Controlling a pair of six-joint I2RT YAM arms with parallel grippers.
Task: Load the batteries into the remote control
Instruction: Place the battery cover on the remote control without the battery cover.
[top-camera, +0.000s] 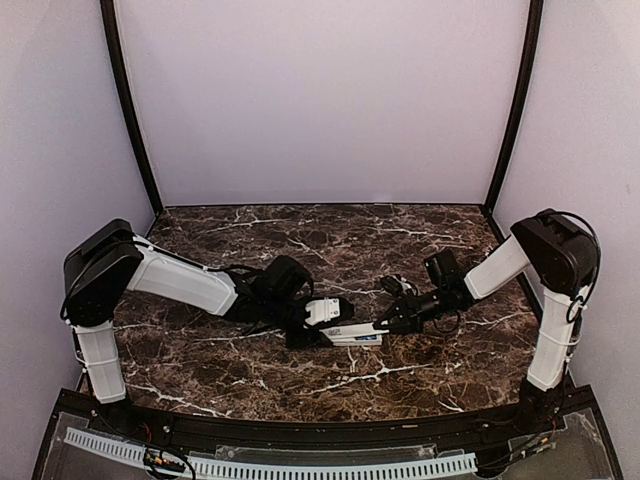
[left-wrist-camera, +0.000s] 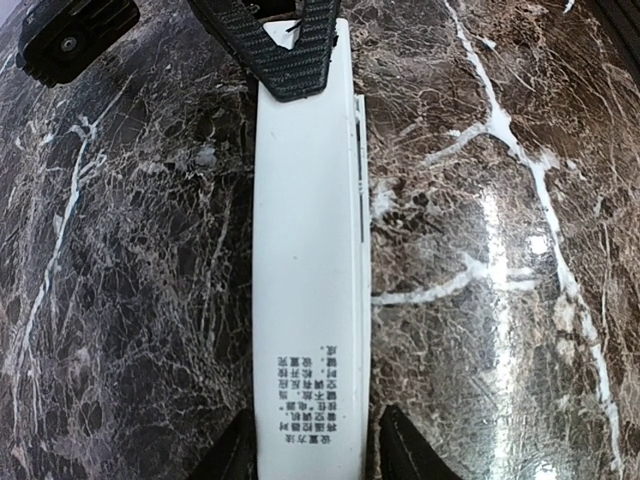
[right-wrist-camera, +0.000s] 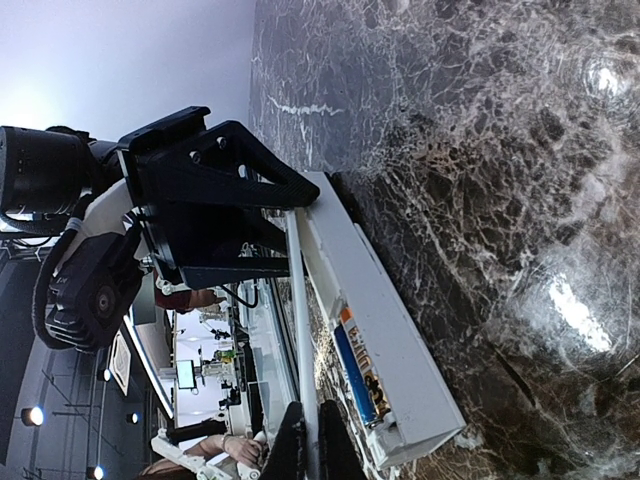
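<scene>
The remote control lies on the marble counter, with one blue battery showing in its open bay. The left end effector straddles one end, narrow but not clamped. The right end effector is pinched on the thin white cover.

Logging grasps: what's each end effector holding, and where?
Right end effector pinches thin cover by its edge. Left end effector straddles the remote; grip unclear.

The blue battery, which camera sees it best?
The right wrist view: the blue battery lies close up inside the remote control. The top external view shows only a blue speck; the left wrist view shows none.
</scene>
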